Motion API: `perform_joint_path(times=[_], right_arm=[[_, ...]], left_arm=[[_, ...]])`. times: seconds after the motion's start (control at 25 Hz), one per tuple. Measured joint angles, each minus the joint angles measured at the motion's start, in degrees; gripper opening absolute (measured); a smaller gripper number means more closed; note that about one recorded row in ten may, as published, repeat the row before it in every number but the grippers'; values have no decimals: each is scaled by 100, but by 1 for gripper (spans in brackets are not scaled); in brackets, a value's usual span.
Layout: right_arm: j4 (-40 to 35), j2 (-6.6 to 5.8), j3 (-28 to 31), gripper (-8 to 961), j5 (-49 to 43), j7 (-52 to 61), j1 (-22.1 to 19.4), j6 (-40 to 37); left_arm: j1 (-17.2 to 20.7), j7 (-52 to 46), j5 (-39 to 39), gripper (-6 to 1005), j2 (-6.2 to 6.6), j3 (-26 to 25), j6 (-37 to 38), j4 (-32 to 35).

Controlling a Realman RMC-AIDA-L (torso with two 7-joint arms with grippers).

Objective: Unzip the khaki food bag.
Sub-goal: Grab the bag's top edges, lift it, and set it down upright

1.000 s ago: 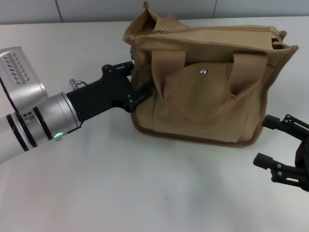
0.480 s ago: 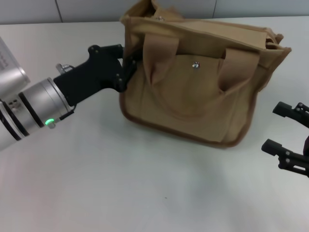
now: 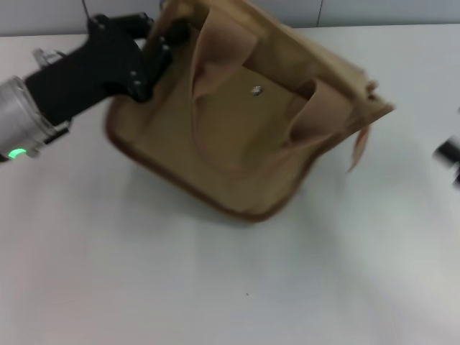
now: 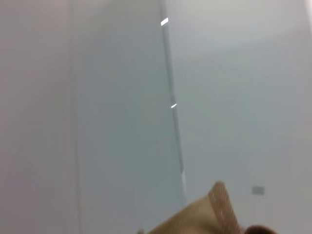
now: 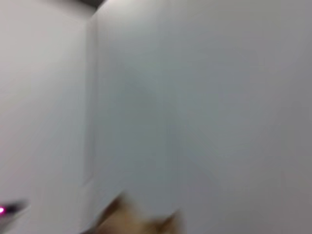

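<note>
The khaki food bag (image 3: 237, 136) hangs tilted in the head view, its left top corner raised and its brown base trim slanting down to the right. Its front pocket with the metal snap (image 3: 256, 90) and one loop handle faces me. The top zipper is hidden. My left gripper (image 3: 159, 42) is shut on the bag's upper left corner. My right gripper (image 3: 451, 152) shows only as a dark blur at the right edge, apart from the bag. A tan corner of the bag shows in the left wrist view (image 4: 217, 214) and as a blur in the right wrist view (image 5: 136, 219).
The white table (image 3: 215, 287) stretches below and in front of the bag. A grey wall runs along the table's far edge (image 3: 402, 13).
My left gripper has moved up and to the left, dragging and lifting the bag's left end so the bag tilts. My right gripper has drawn off to the right, almost out of view.
</note>
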Motion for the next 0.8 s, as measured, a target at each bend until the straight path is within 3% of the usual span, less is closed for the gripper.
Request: perform_joint_path(times=[0.08, 0.12, 0.16, 0.28, 0.4, 0.48, 0.8], right_arm=[[878, 7, 428, 853, 837, -518, -4, 37], [878, 7, 428, 853, 837, -518, -4, 37], [1477, 16, 599, 853, 1285, -945, 75, 79], [2056, 28, 626, 853, 1538, -1509, 333, 108], [2271, 34, 606, 853, 1538, -1815, 595, 174], [2551, 40, 605, 853, 1524, -2266, 1021, 427], [2582, 16, 588, 853, 1494, -2203, 1713, 958]], left_arm=[[236, -103, 99, 87, 6, 8, 300, 648], [236, -103, 99, 87, 6, 8, 300, 648], [291, -146, 162, 87, 7, 12, 448, 865], [295, -168, 313, 87, 12, 15, 667, 997], [258, -167, 482, 86, 14, 15, 738, 1004], [217, -136, 664, 86, 3, 14, 783, 990], [234, -31, 776, 86, 19, 122, 995, 997]])
